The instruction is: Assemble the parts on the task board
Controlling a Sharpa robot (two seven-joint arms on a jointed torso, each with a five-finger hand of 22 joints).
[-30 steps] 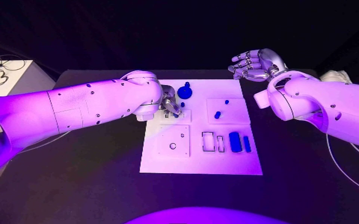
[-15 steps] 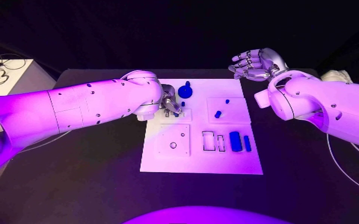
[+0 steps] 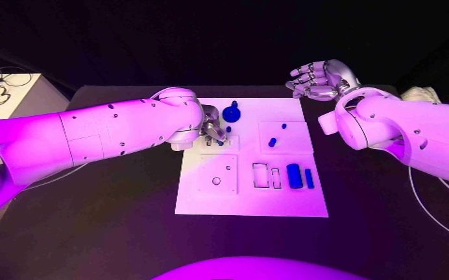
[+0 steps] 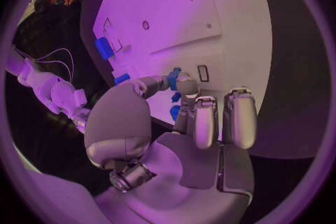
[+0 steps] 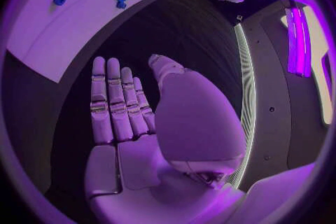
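While the left hand (image 3: pixel 211 132) works low over the upper left of the task board (image 3: pixel 252 205), its fingertips pinch a small blue part (image 4: pixel 173 78) just above a little rectangular slot (image 4: pixel 202 73) in the left wrist view. The right hand (image 3: pixel 318 80) hangs with fingers spread and nothing in it, beyond the board's far right corner above the black counter (image 3: pixel 112 228).

The assembly looks early. On the board the head view shows one round blue disc (image 3: pixel 231 114), two small blue pegs (image 3: pixel 272 142) on the upper right square, and two blue bars (image 3: pixel 294 176) at the lower right. Beside the bars, two outlined rectangular recesses (image 3: pixel 260 175) stand unfilled, as does a round hole (image 3: pixel 216 181) in the lower left square.
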